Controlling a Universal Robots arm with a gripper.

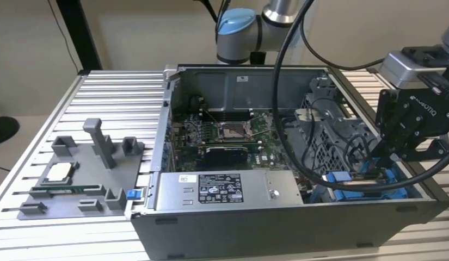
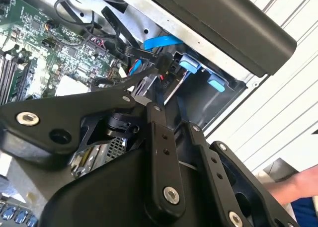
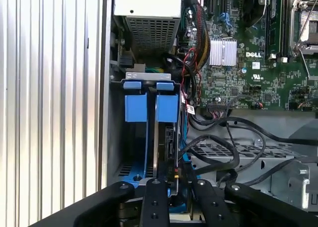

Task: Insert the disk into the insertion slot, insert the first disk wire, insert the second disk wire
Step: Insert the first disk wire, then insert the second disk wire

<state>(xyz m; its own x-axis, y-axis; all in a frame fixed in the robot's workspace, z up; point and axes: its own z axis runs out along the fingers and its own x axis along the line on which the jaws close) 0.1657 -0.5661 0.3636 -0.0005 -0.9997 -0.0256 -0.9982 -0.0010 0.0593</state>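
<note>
The disk (image 3: 161, 143) is sitting on edge inside the insertion slot (image 1: 358, 191), so I'm judging this the wiring step. The gripper (image 1: 389, 162) is reaching down over it, its claw looking pinched together on a black wire plug (image 2: 166, 63). That plug is wanting square alignment with the drive's socket, I'd say.

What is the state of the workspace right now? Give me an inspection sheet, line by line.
Surface: slatted metal table carrying an open computer case.
Job's things: disk standing in the insertion slot, blue carrier showing.
Clutter: grey fixture tray with small parts beside the case.
Gripper: low inside the case, at the disk's end.
Cables: black cables hang from the arm over the case; blue ribbon cable near the disk.
Surroundings: robot arm base behind the case; a person's arm beside the table.
</note>
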